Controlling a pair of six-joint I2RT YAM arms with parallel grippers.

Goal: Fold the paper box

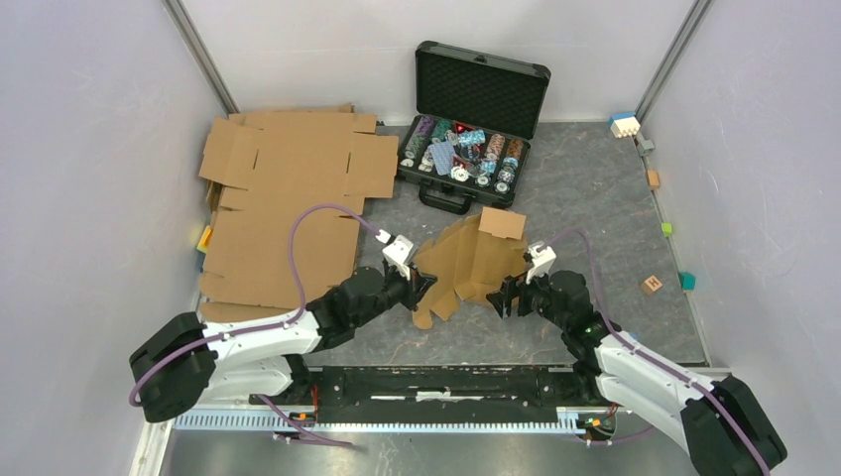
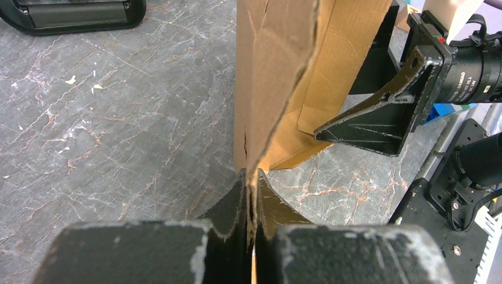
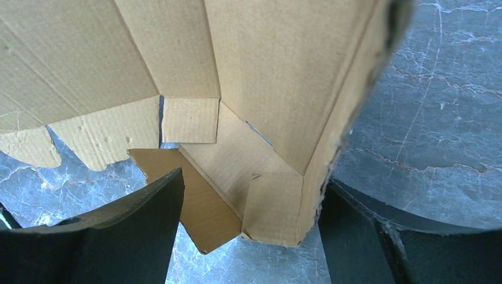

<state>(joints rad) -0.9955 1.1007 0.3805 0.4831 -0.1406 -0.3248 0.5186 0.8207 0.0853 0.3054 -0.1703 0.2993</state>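
Observation:
The paper box (image 1: 471, 263) is a partly folded brown die-cut sheet standing up from the marbled table between my two arms. My left gripper (image 1: 421, 288) is shut on its left edge; in the left wrist view the cardboard wall (image 2: 278, 71) rises straight out of the pinched jaws of the left gripper (image 2: 253, 177). My right gripper (image 1: 506, 295) is at the box's right side and stands open. In the right wrist view a folded corner of the box (image 3: 272, 207) hangs between the spread fingers of the right gripper (image 3: 251, 195), close to the right finger (image 3: 349, 236).
Bigger flat cardboard sheets (image 1: 288, 198) lie at the back left. An open black case of chips (image 1: 466, 129) stands at the back centre. Small blocks, one a wooden cube (image 1: 652, 285), lie along the right wall. Grey walls close in on both sides.

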